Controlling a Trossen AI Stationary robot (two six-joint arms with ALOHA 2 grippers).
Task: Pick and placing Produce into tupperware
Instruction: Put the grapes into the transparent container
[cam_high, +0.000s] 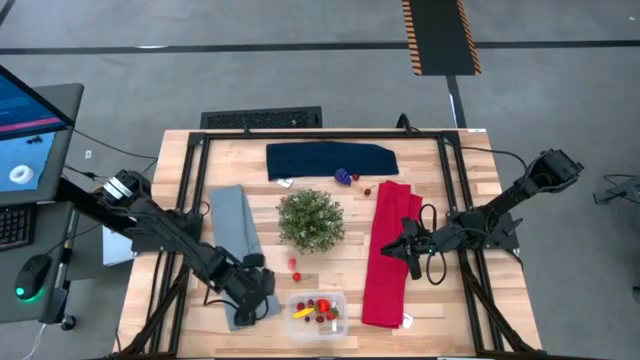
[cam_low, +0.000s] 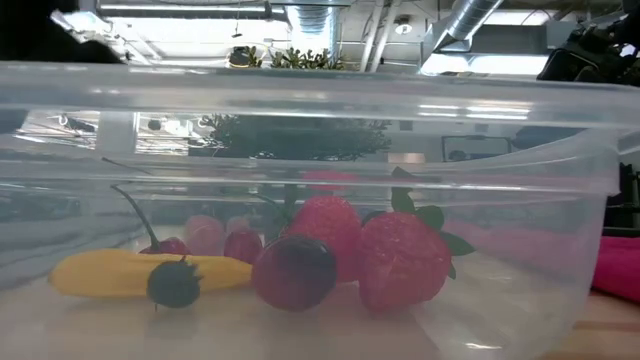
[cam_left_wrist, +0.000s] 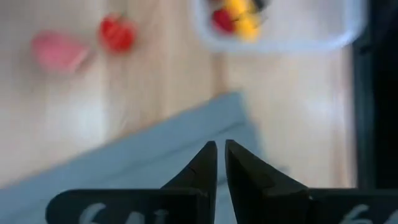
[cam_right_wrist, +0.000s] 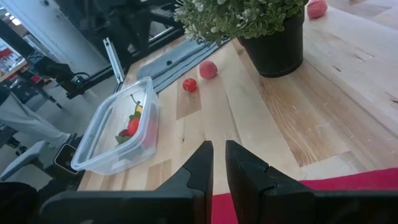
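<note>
The clear tupperware (cam_high: 318, 312) sits near the table's near edge and fills the low view (cam_low: 560, 140). It holds several pieces: a yellow piece (cam_low: 120, 272), strawberries (cam_low: 400, 262) and a dark red berry (cam_low: 295, 272). Two loose red pieces (cam_high: 295, 270) (cam_right_wrist: 189, 85) lie between the tupperware and the potted plant. A purple grape cluster (cam_high: 343, 177) and small red berries (cam_high: 367, 190) lie by the dark blue cloth. My left gripper (cam_high: 255, 290) (cam_left_wrist: 221, 149) is shut over the grey cloth's near end, left of the tupperware. My right gripper (cam_high: 402, 248) (cam_right_wrist: 217, 149) is slightly open above the red cloth.
A bushy green potted plant (cam_high: 311, 220) stands mid-table. A grey cloth (cam_high: 232, 240) lies on its left, a red cloth (cam_high: 390, 255) on its right, and a dark blue cloth (cam_high: 330, 160) at the far side. Black frame rails (cam_high: 190, 200) run along the table's left and right sides.
</note>
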